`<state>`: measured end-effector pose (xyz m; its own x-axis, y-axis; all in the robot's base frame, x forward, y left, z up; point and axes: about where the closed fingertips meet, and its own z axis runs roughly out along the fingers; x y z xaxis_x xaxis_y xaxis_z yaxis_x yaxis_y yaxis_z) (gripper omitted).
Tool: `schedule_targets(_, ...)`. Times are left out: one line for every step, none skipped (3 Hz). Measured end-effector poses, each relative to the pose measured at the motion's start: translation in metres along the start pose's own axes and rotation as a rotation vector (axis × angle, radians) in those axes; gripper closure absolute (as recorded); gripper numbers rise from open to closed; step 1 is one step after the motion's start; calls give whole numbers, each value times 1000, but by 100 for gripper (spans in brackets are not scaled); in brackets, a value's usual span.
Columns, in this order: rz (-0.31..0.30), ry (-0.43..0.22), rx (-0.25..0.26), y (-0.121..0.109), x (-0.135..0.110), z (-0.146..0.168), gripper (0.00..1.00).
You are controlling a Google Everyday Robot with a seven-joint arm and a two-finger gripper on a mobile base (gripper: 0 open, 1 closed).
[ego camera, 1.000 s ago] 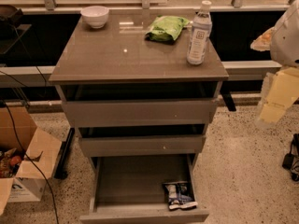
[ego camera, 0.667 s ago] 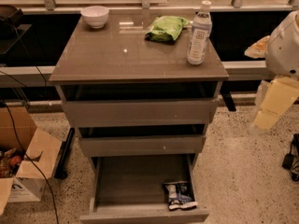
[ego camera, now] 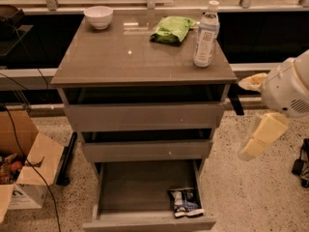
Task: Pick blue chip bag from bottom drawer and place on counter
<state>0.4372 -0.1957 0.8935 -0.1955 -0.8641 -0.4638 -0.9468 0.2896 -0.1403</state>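
Observation:
The blue chip bag (ego camera: pixel 185 202) lies flat in the front right corner of the open bottom drawer (ego camera: pixel 130 190). The drawer is pulled out below two shallower drawers. The counter (ego camera: pixel 130 57) is the glossy grey-brown top of the cabinet. My gripper (ego camera: pixel 260 135) hangs at the right of the cabinet, a little above the height of the counter, above and to the right of the bag. It touches nothing and holds nothing that I can see.
On the counter stand a white bowl (ego camera: pixel 99 17) at the back left, a bright green bag (ego camera: pixel 173 29) at the back right and a water bottle (ego camera: pixel 206 34) at the front right. An open cardboard box (ego camera: pixel 26 175) and cables lie on the floor at the left.
My arm and gripper have moved down and a little left, closer to the cabinet's right side. The bag and drawers have not moved.

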Motion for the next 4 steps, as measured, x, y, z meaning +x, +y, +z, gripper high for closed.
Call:
schedule_targets(39, -67, -47, 3, 18, 45, 0)
schedule_targets(114, -159, -137, -4, 50, 109, 0)
schedule_targets(114, -159, -137, -4, 50, 109, 0)
schedule_targets(146, -146, -136, 0, 50, 131, 0)
